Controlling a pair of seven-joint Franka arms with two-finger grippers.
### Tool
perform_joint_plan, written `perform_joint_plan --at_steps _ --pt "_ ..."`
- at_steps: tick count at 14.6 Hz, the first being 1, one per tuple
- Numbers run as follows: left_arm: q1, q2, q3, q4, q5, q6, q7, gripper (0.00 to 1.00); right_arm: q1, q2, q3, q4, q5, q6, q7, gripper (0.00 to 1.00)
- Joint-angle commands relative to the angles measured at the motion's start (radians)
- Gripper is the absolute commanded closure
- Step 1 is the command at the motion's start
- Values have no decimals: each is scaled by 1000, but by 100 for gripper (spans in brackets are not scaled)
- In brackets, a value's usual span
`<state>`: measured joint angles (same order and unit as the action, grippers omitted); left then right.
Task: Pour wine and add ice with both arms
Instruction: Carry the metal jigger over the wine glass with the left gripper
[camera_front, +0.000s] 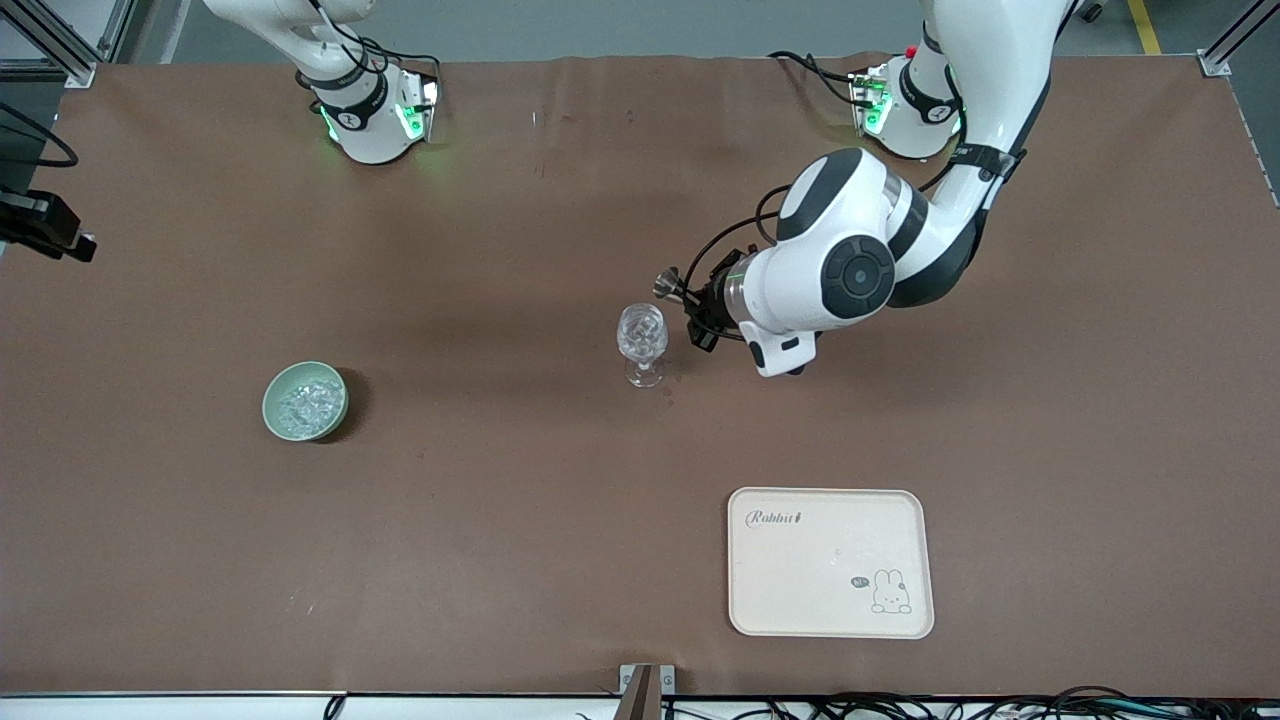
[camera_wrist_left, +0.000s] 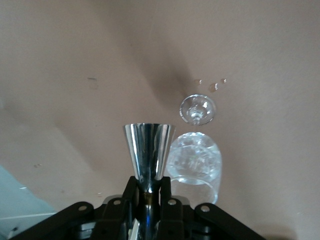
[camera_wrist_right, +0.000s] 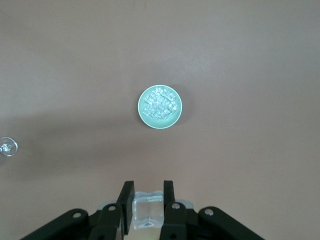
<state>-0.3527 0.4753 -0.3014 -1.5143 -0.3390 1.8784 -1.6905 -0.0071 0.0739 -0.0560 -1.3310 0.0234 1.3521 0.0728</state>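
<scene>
The left gripper (camera_wrist_left: 148, 192) holds a shiny cup (camera_wrist_left: 149, 150) tipped by the glass (camera_front: 642, 340), maybe pouring, while the right gripper (camera_wrist_right: 148, 202) holds one ice cube (camera_wrist_right: 148, 207) to add

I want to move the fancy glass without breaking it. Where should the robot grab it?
Probably the thin stem of the stemmed glass, between the round bowl part and the flat foot. It stands upright, so the jaws should come in level from the side. The left gripper is right beside it, but it already holds a metal cup.

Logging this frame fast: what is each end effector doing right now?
Left end effector: shut on a metal jigger, beside the glass.
Right end effector: shut on an ice cube, over the bowl.
</scene>
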Motion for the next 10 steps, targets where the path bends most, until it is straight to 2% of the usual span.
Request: perform_joint_plan --at_steps 1,6,10 --pt "-23 17 10 31 55 28 -69 100 -37 3 19 13 -5 -10 -11 100" --pt "-63 35 16 32 130 103 -187 100 -25 3 19 13 -5 -11 -8 100" --pt "-89 49 16 46 251 126 -280 100 -25 3 19 13 -5 -8 -10 100"
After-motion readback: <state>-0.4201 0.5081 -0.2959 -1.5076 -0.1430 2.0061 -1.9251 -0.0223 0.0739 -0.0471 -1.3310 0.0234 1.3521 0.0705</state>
